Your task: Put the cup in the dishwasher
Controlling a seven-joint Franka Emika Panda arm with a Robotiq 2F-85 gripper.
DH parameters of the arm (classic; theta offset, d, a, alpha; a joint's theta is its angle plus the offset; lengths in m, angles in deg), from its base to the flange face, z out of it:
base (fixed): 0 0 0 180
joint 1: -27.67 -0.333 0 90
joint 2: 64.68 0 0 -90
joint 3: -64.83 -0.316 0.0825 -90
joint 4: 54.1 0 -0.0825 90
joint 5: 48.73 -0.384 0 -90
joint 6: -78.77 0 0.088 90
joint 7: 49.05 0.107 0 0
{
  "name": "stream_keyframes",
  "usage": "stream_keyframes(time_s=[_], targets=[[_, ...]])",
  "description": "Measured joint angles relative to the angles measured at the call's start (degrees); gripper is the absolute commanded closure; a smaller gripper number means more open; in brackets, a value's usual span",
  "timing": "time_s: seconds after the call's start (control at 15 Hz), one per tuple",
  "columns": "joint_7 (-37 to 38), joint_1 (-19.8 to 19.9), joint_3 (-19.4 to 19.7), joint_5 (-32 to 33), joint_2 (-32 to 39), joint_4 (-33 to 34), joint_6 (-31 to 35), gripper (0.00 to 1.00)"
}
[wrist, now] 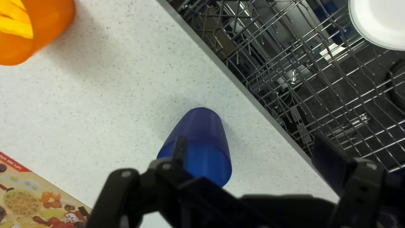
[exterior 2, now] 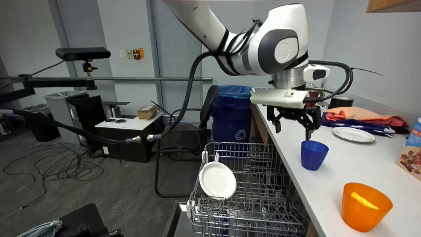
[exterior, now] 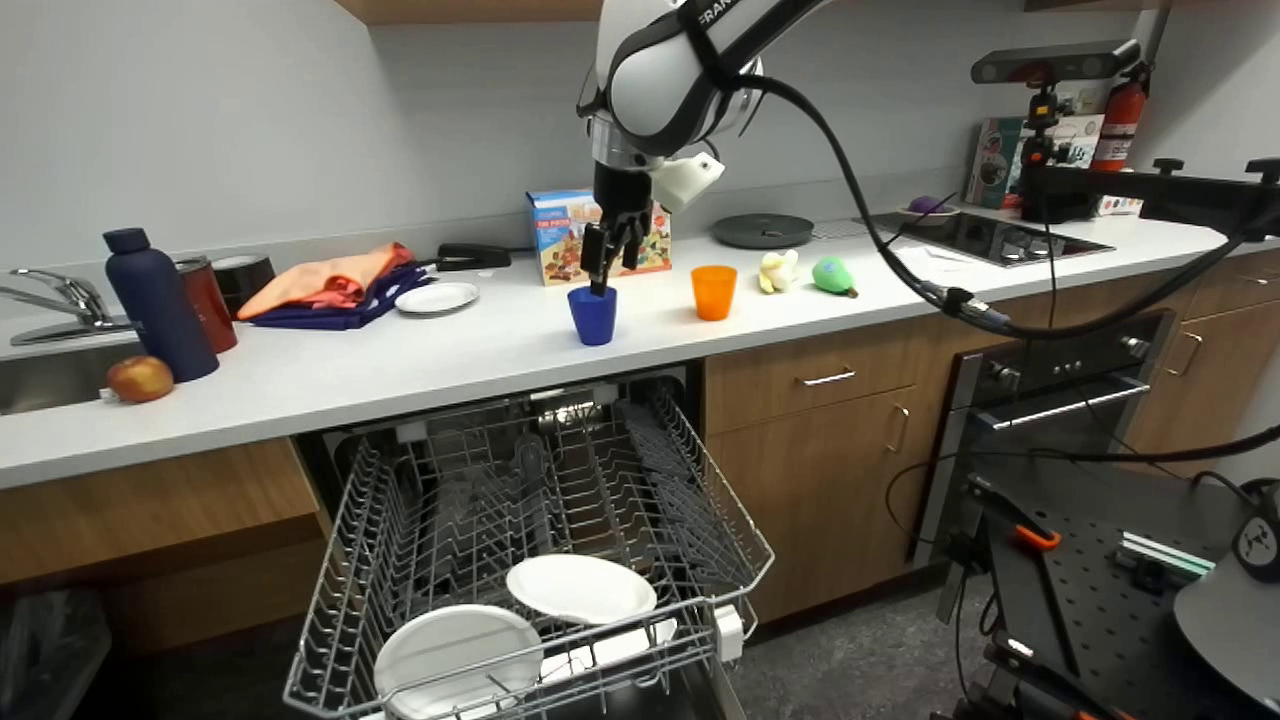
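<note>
This is a kitchen — counter (exterior: 400, 350) with sink (exterior: 50, 380) and cooktop (exterior: 985, 240), oven (exterior: 1070, 365) and dishwasher (exterior: 580, 490) beneath.

All views share the cup (wrist: 206, 139), the wrist's looking down closest.

Gap between blue cup (exterior: 594, 322) and orange cup (exterior: 714, 295); dishwasher rack (exterior: 590, 495) open above, plates (exterior: 458, 655) blocking outer end.
</note>
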Motion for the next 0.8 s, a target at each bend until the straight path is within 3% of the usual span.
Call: stream_keyframes(time_s=[0.47, 0.8], targets=[[-1.4, 0.1, -0.3, -0.1, 2.3, 1.9, 1.0, 0.00], [-7.4, 1.5, -2.0, -0.6, 9.8, 12.1, 0.6, 0.00]])
